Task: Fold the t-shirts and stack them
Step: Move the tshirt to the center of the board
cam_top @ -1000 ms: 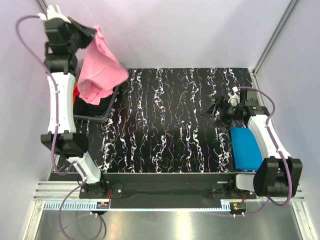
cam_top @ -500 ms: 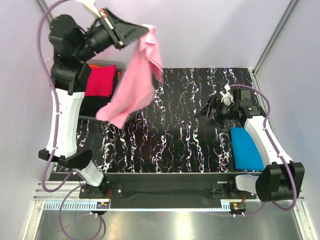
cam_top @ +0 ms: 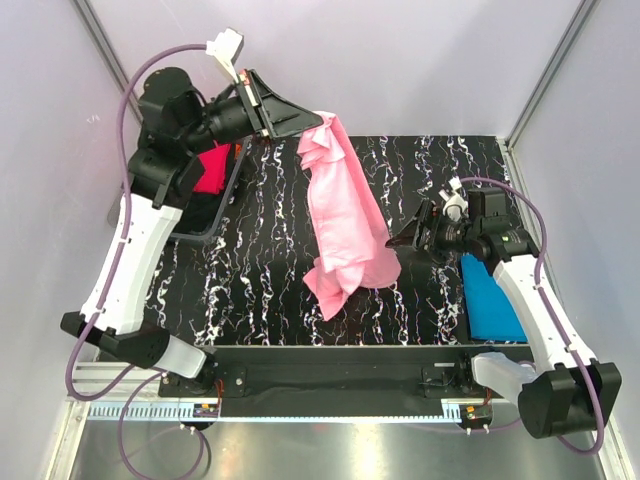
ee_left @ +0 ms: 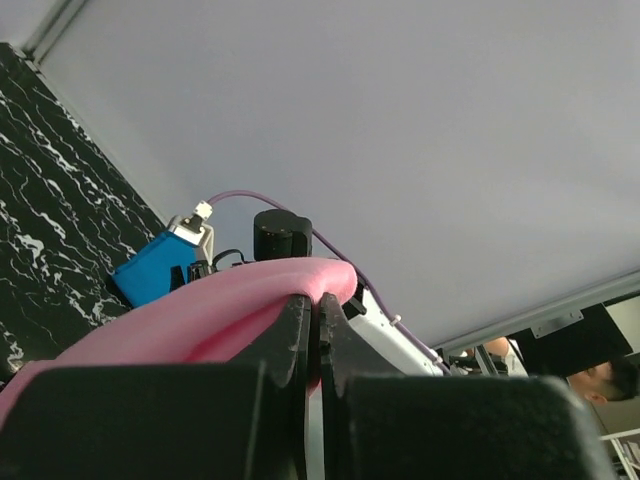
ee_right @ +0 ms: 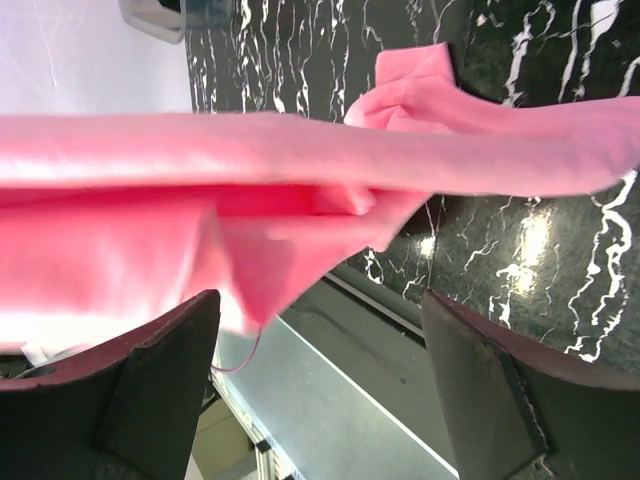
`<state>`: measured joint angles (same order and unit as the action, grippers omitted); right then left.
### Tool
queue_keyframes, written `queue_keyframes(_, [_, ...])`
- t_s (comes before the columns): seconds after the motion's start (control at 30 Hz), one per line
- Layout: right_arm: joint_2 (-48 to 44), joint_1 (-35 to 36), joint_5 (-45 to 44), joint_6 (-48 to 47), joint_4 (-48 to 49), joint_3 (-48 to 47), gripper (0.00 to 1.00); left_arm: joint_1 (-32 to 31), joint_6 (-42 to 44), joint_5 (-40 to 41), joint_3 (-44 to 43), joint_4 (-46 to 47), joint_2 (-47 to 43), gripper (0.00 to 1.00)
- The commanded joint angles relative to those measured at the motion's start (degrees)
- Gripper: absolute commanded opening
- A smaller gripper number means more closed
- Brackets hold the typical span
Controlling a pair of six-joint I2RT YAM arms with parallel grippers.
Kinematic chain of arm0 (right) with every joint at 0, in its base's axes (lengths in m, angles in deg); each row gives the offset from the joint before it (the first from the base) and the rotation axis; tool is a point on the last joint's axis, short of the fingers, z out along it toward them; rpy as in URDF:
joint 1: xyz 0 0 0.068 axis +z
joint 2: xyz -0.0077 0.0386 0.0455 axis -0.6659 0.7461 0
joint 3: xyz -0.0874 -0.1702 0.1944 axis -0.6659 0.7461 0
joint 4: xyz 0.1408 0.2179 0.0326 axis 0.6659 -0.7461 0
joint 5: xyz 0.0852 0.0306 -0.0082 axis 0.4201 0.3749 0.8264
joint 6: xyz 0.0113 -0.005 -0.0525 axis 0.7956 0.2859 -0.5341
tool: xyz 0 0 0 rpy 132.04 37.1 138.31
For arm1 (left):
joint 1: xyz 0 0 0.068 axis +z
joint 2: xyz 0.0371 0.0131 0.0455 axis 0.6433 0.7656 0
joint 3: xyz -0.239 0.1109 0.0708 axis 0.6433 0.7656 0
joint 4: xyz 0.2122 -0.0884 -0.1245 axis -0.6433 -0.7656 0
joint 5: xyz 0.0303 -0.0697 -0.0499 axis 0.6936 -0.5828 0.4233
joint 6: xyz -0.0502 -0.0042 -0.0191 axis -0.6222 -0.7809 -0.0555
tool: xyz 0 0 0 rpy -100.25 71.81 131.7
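A light pink t-shirt [cam_top: 345, 215] hangs in a long bunch over the middle of the table, its lower end near the front edge. My left gripper [cam_top: 308, 125] is raised high and shut on the shirt's top edge; the left wrist view shows pink cloth [ee_left: 210, 305] pinched between the closed fingers [ee_left: 296, 330]. My right gripper [cam_top: 403, 240] stands open right beside the hanging shirt's right edge. In the right wrist view the pink cloth [ee_right: 300, 165] stretches across just beyond the spread fingertips [ee_right: 170, 360], none of it between them. A folded bright blue t-shirt [cam_top: 492, 295] lies at the table's right edge.
A dark bin [cam_top: 215, 222] stands at the table's back left with a crimson shirt [cam_top: 208, 168] in it. The table top [cam_top: 260, 270] is black with white veining. Grey walls close in the left, back and right sides.
My left arm swung the pink t-shirt from above the bin rightward to the table's middle. The right gripper moved left up to the hanging cloth, jaws still wide.
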<state>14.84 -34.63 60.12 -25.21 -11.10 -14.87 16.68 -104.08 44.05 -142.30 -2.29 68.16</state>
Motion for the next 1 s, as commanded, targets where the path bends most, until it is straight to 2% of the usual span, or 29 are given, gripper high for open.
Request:
queue_keyframes(0.0, [-1.3, 1.5, 1.0, 1.1, 0.1, 0.6, 0.88, 0.0, -1.8, -1.9, 2.9, 6.1, -1.7, 0.00])
queue_keyframes(0.1, [-1.5, 2.9, 0.4, 1.2, 0.1, 1.6, 0.88, 0.2, -1.7, -2.3, 5.4, 6.2, -2.5, 0.00])
queue_keyframes(0.2, [-1.5, 3.6, -0.4, 1.3, 0.2, 3.0, 0.87, 1.2, -1.1, -1.9, 12.1, 4.4, -4.4, 0.00])
queue_keyframes(0.4, [-0.2, 4.2, -2.4, 2.0, 1.8, 6.8, 0.88, 8.1, -2.0, -3.6, 28.3, 3.9, -12.6, 0.00])
queue_keyframes(0.5, [1.9, 4.8, -4.8, 1.5, 3.2, 9.0, 0.88, 10.9, -1.8, -5.0, 32.7, 3.9, -15.4, 0.00])
queue_keyframes(0.63, [4.7, 5.5, -10.5, 3.6, 5.5, 11.0, 0.87, 11.5, -1.8, -5.5, 35.2, 3.7, -17.4, 0.00])
queue_keyframes(0.73, [8.4, 6.7, -13.2, 6.6, 7.6, 11.8, 0.82, 11.8, -1.6, -5.7, 36.0, 3.5, -18.1, 0.00])
queue_keyframes(0.77, [9.4, 7.4, -13.9, 7.2, 8.2, 11.5, 0.77, 11.8, -1.6, -6.0, 36.2, 3.2, -18.1, 0.00])
queue_keyframes(0.87, [12.9, 12.3, -14.9, 10.9, 11.4, 10.1, 0.72, 12.6, -1.3, -6.6, 36.3, 2.8, -18.0, 0.00])
queue_keyframes(0.97, [13.3, 16.9, -17.4, 14.3, 16.2, 9.3, 0.71, 13.1, -1.3, -6.9, 36.6, 2.5, -17.8, 0.00])
